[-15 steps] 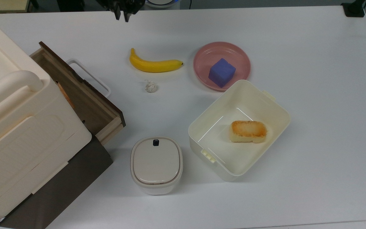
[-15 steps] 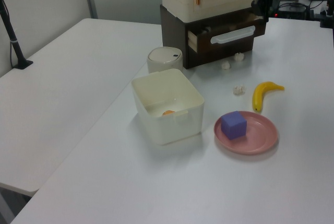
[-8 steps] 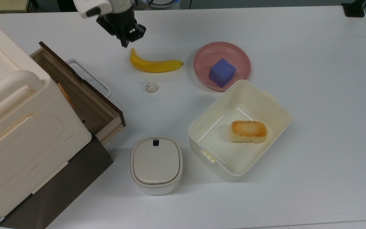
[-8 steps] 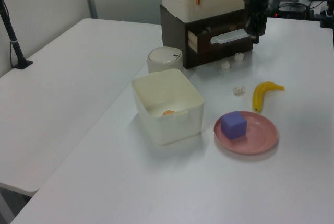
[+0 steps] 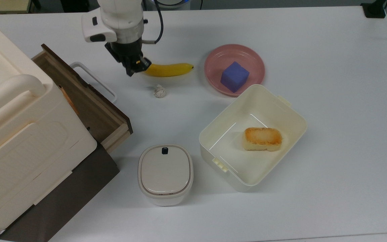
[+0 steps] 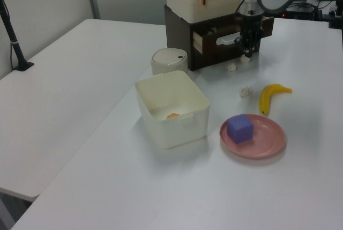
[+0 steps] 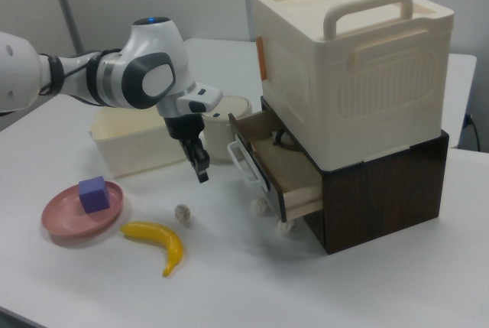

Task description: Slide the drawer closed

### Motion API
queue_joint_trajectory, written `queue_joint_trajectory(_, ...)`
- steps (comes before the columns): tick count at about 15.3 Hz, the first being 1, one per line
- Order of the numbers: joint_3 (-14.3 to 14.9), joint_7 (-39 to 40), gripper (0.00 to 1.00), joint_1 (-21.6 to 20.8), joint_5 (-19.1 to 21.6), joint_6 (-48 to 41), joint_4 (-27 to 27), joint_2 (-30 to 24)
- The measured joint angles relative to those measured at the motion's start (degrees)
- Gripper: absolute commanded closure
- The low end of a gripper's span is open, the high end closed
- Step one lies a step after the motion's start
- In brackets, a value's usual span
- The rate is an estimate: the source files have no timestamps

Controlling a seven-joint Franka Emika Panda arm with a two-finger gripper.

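A white table (image 5: 331, 67) holds a dark brown cabinet (image 7: 382, 190) with a large cream box (image 7: 351, 60) stacked on top. The drawer (image 5: 89, 101) is pulled well out of the cabinet, so the closing has not begun; the whole push is left to do.

The robot's jaws (image 5: 133, 69) point down toward the table and appear nearly closed, holding nothing. The drawer lies to the top view's left of the jaws, near but apart from them, with bare table between. In the right view the jaws (image 7: 202, 169) hang just beside the drawer front, on the right view's left of it, not touching.

The drawer is shallow, with light tan wooden sides, a dark brown front panel and a white loop handle (image 5: 94, 80) standing out toward the jaws. Its inside looks dark and mostly bare.

A banana (image 5: 170, 69) lies close to the jaws on the side away from the drawer (partly hidden by them in the top view), and a small pale crumpled ball (image 5: 159, 90) sits near.
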State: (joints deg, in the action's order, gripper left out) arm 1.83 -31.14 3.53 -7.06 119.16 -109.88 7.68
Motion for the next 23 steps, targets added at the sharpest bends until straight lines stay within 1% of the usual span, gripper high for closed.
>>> queue_joint_trajectory(2,0.06,-4.25,1.0,0.58,-1.27,2.96,0.01,0.82)
queue_joint_trajectory(4,0.13,-6.91,1.0,1.25,-2.16,5.65,0.0,1.62)
queue_joint_trajectory(7,0.21,-10.61,1.0,2.36,-6.06,8.81,-0.01,3.8)
queue_joint_trajectory(11,0.59,-14.47,1.0,3.3,-9.48,14.09,0.16,6.93)
queue_joint_trajectory(15,2.99,-16.81,1.0,3.63,-11.28,18.61,0.47,7.15)
queue_joint_trajectory(17,4.58,-18.81,1.0,3.74,-13.17,20.67,1.07,7.15)
queue_joint_trajectory(18,5.18,-20.31,1.0,3.83,-14.77,21.34,1.4,7.15)
queue_joint_trajectory(21,5.9,-25.53,1.0,4.41,-19.34,23.28,1.76,7.15)
queue_joint_trajectory(23,5.82,-27.1,1.0,4.51,-20.34,23.32,1.53,7.14)
